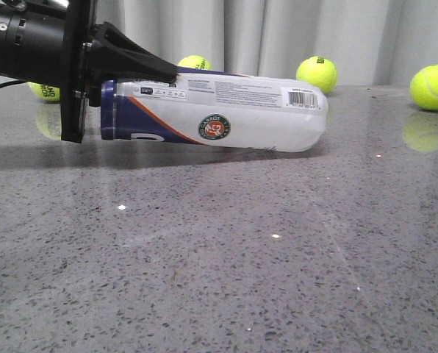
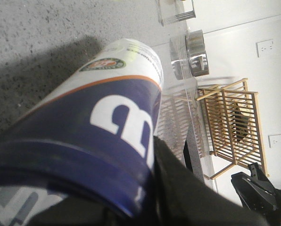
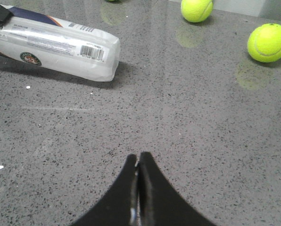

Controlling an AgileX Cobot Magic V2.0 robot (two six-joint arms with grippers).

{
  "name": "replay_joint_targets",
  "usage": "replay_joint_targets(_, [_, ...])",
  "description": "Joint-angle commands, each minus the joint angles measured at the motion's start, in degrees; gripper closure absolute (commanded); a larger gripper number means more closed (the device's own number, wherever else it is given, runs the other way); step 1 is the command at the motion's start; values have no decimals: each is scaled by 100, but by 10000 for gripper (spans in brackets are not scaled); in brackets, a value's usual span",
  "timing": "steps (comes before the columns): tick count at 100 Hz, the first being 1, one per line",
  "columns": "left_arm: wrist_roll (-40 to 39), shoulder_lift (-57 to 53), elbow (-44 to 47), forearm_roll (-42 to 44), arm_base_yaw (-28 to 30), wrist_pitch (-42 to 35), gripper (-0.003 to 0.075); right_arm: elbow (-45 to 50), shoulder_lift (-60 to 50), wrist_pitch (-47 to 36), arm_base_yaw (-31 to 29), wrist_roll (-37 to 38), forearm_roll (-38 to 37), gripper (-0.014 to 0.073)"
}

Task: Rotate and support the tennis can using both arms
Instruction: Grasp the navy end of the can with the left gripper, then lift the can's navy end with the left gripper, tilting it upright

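Note:
The tennis can lies almost flat across the far middle of the table. Its logo faces the front, its navy rim end is at the left and raised a little, and its clear right end rests on the table. My left gripper is shut on the navy rim end, with one dark finger lying along the can's top. In the left wrist view the can fills the frame between the fingers. My right gripper is shut and empty above bare table, well short of the can's clear end. It is not in the front view.
Yellow tennis balls lie behind the can, at the back right, at the far right and behind my left arm. Two of them show in the right wrist view. A wooden rack stands beyond the table edge.

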Motion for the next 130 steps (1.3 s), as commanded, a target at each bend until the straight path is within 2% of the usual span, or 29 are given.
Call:
replay_joint_targets(1, [37,-239,-118,-124,-20,202,740,-138,48,-449,-23,-11,-95,661])
replay_joint_targets(34, [285,-609,-583,-154,-20,401,740,-138,48,-449,-23,-11,-95,661])
replay_joint_targets(52, [-368,-1042,-1440,618,-20,401,740,-138,48,-449,-23,-11,-95,661])
replay_joint_targets(71, [-1452,-1331,-2652,2140,-71,390,740,-138,48,-449,-23,-11,-95,661])
replay_joint_targets(95, [-2728,-1420,-4097,4363,-695,390,740,-138,48,-449,-23,-11,-95,661])
replay_joint_targets(107, [-3116,-1432,-4404,5259,-1147,390,740,-138,48,-449,-23,-11,-95,661])
replay_joint_targets(130, [-3562,-1485,-4398,6913,-1885,390,740,-138,48,-449,-23,-11,-95,661])
